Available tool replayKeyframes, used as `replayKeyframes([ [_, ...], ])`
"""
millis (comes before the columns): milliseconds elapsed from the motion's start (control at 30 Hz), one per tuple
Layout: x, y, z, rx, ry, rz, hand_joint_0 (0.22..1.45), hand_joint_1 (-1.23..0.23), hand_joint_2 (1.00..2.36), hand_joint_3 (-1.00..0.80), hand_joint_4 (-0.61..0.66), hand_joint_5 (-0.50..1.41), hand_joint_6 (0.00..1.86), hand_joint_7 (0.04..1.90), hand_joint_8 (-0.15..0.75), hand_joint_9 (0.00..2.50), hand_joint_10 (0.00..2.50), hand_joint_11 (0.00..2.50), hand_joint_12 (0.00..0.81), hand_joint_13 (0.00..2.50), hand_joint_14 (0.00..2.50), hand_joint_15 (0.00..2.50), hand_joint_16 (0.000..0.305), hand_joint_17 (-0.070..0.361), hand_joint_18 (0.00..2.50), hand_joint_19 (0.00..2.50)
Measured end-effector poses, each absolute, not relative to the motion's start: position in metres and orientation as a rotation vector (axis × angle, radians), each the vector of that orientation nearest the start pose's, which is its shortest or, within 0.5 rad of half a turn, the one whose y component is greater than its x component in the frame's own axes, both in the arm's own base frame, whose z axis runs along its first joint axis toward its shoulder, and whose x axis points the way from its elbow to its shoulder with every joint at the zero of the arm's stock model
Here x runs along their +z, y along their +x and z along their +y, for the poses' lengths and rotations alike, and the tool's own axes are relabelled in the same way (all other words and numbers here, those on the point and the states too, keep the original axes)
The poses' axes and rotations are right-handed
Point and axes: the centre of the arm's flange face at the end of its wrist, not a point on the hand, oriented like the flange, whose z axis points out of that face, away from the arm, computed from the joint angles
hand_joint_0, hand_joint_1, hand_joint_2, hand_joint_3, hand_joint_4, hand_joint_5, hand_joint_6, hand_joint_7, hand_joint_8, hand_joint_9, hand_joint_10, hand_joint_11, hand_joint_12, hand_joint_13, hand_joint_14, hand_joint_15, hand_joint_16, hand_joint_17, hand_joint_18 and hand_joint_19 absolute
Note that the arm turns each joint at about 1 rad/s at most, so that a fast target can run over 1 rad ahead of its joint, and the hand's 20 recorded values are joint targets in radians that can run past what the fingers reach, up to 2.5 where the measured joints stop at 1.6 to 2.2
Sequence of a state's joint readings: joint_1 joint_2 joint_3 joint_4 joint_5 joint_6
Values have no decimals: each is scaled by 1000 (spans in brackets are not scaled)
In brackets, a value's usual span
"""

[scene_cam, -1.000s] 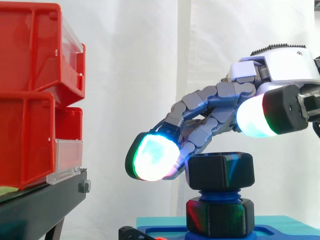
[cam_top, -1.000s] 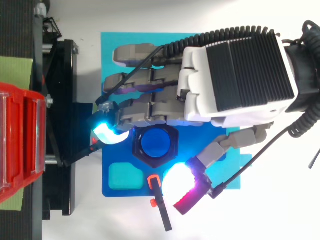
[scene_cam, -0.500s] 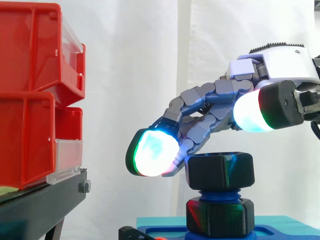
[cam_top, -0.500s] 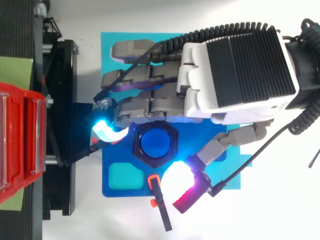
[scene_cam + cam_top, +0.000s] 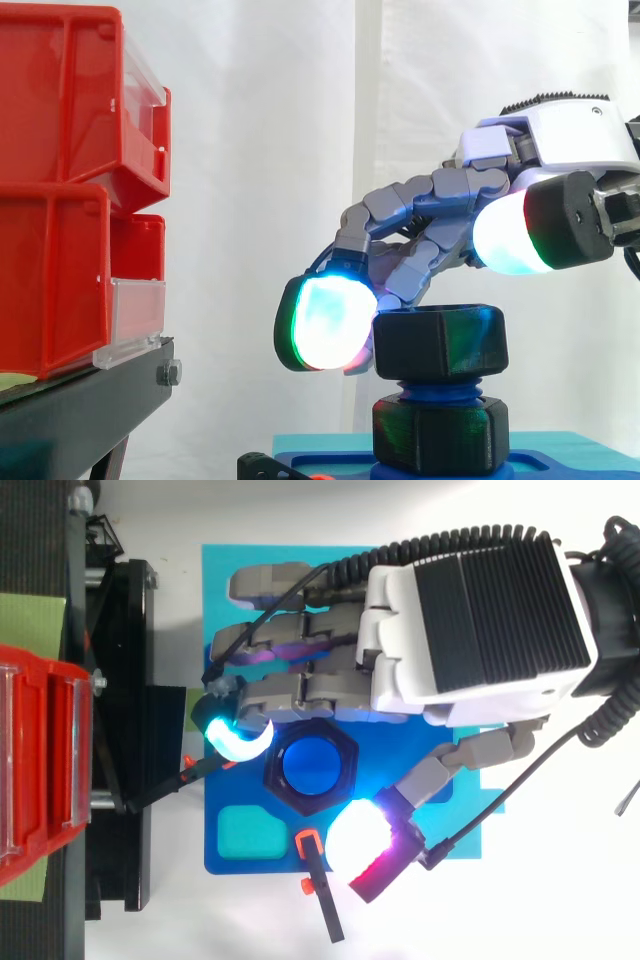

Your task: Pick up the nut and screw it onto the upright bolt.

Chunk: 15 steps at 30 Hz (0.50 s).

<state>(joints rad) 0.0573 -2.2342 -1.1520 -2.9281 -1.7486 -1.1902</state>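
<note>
Now curled hand (image 5: 470, 630) draws fingertip (image 5: 325, 325) back against nut (image 5: 440, 343) below palm, atop bolt (image 5: 310, 765); thumb (image 5: 515, 232) clear above, nothing gripped. Likely nudging nut round, threading underway.

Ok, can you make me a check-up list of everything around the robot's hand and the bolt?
surface: blue plate lying on a teal mat.
job's things: black nut sits at the top of the upright blue bolt; a second black hex piece is at the bolt's foot.
clutter: small black and orange tool at the plate's edge.
hand: hand is over the nut; its grip cannot be judged.
cables: black coiled and thin cables on the hand.
surroundings: red bins on a black stand, white curtain behind.
</note>
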Motion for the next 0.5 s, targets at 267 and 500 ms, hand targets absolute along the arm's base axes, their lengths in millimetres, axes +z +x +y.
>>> replayKeyframes([
  [267,300,742,-76,479,124,1615,484,-352,1000,-500,223,-71,504,1299,256,685,0,0,204,453,0,0,14,32,41,0],
  [500,300,742,-79,477,127,1613,491,-358,1000,-500,199,-45,502,1424,265,746,0,0,205,492,0,0,13,29,71,0],
])
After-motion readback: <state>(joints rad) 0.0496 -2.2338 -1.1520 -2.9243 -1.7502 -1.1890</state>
